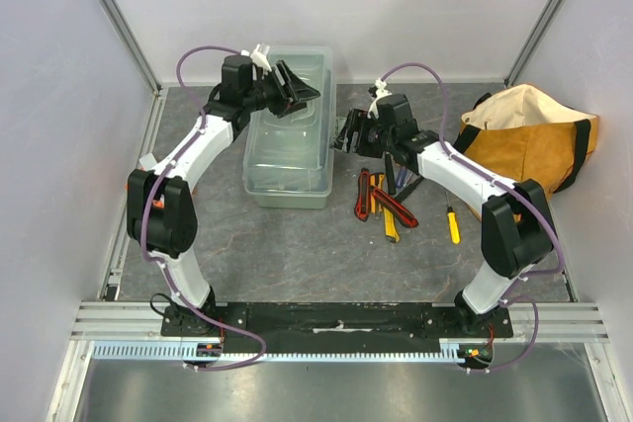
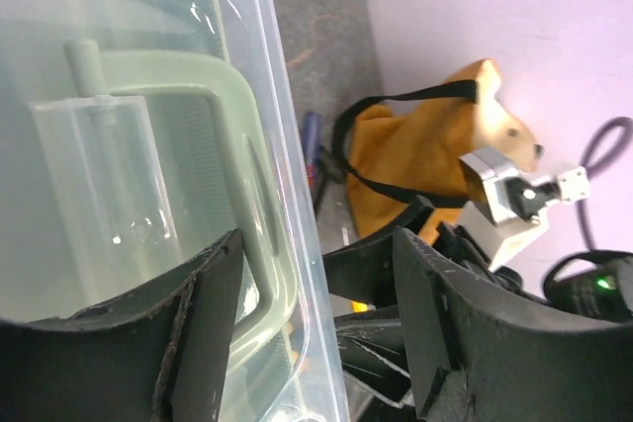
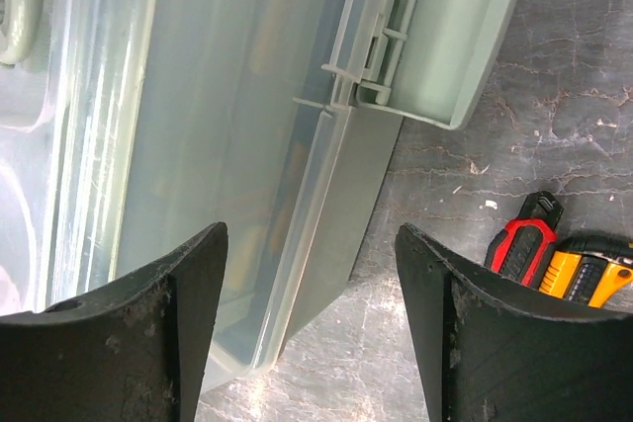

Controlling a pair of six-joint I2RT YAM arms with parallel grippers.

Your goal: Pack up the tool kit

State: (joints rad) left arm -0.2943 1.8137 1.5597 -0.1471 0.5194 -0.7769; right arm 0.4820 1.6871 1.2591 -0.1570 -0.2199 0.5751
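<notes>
The pale green tool kit box (image 1: 289,177) stands left of centre with its translucent lid (image 1: 282,145) down. My left gripper (image 1: 298,91) hovers open over the lid's far right part. In the left wrist view its fingers (image 2: 208,313) straddle the lid's right edge (image 2: 297,244) beside the green handle (image 2: 178,81). My right gripper (image 1: 348,132) stands open at the box's right side. The right wrist view has the box's side wall (image 3: 346,195) between its fingertips and a flipped-out latch (image 3: 445,46) beyond the right one. Red and yellow utility knives (image 1: 381,203) lie on the table to the right.
An orange-tan bag with black straps (image 1: 529,135) sits at the right rear. A yellow screwdriver (image 1: 453,225) lies near the right arm. A red knife (image 3: 519,244) and a yellow one (image 3: 584,279) lie close to my right fingers. Grey walls enclose the table.
</notes>
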